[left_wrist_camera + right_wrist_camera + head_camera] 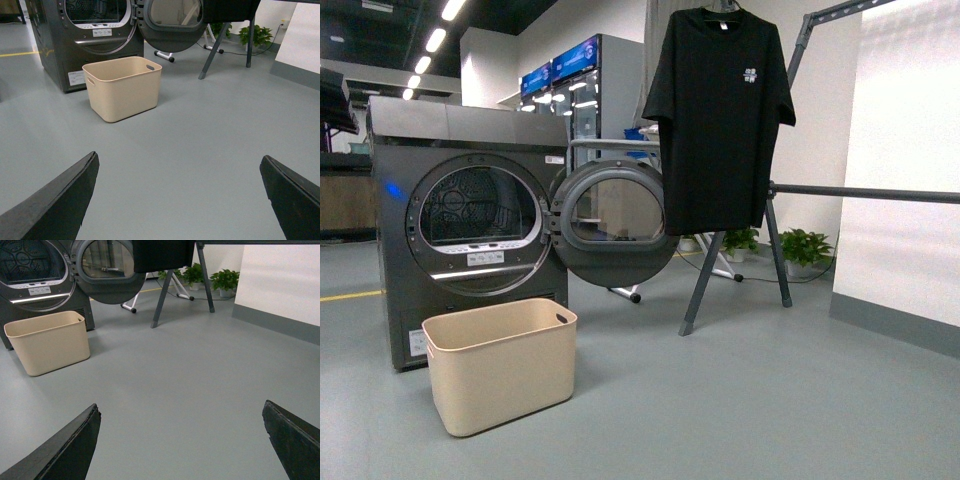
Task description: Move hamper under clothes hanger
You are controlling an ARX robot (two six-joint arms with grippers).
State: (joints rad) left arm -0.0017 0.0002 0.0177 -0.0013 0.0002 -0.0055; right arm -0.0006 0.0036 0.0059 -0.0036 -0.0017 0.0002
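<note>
Front view: the beige hamper (500,365) stands upright on the grey floor (750,400), just in front of the dark grey dryer (395,250) and low on the left side of the scene. Its open top faces up and one slot handle shows near the rim; nothing can be seen inside it from here. The dryer's round door (615,215) is swung open to the right, above and behind the hamper's right end.

The clothes hanger (860,192) stands well apart from the hamper, off to the right, with its splayed legs on the floor and a long round bar running out to the right edge. A black T-shirt (720,120) hangs from its upper part (a small white print sits on the chest). The floor below the shirt is bare, so the hamper is not yet under the rack. Potted plants (807,245) sit behind the legs, beside a white wall (905,120).

In the left wrist view, the left pincer (178,159) is released, its two dark fingers (60,205) spread wide over bare floor with nothing between them; the hamper lies well ahead of it. In the right wrist view, the right pincer (180,407) is likewise released and holds nothing, with the hamper far off beside the dryer.
</note>
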